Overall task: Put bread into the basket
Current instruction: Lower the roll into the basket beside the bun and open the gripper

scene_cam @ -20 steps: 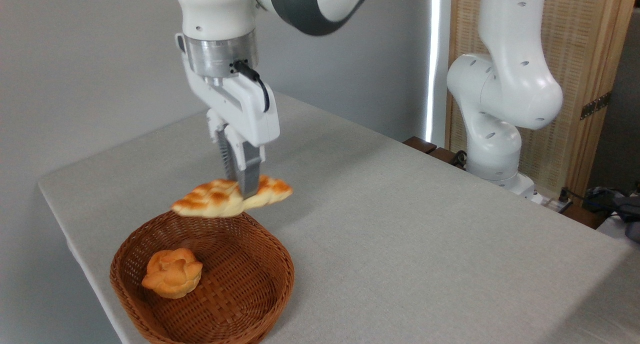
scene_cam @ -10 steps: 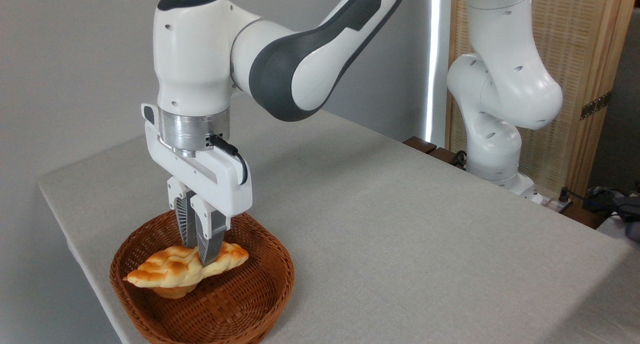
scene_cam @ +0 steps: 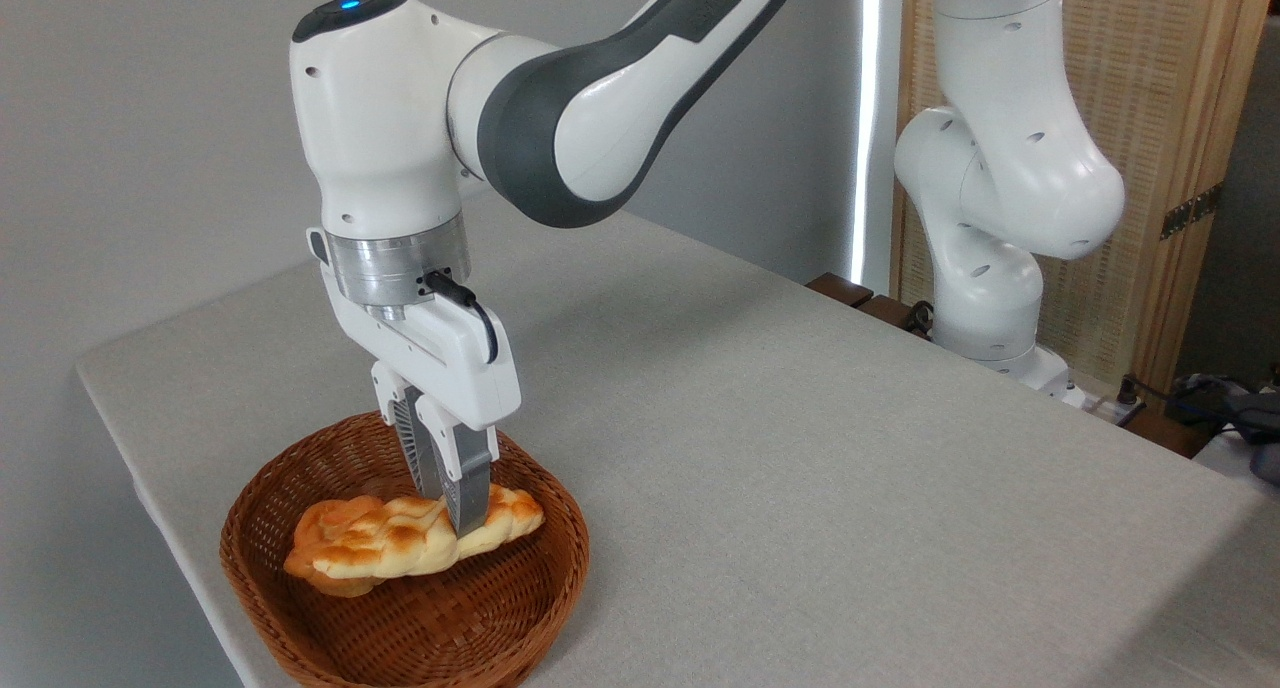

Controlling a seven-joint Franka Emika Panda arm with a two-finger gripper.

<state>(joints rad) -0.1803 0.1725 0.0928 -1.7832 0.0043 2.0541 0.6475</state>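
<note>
Now the gripper [scene_cam: 452,513] clamps the bread [scene_cam: 415,540] low inside the basket [scene_cam: 560,558]; next it should simply let go.

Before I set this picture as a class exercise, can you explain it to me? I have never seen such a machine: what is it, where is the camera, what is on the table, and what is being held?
The white and grey machine is a robot arm; its base stands at the table's far right edge. One fixed camera looks down across the grey table from the front. At the arm's end is a gripper, two fingers that pinch like tongs. It is shut on the bread, a long braided loaf, lowered inside the round wicker basket. The loaf lies across a small round bun, which is mostly hidden beneath it. Nothing else lies on the table. Behind stand a grey wall and a woven screen.
</note>
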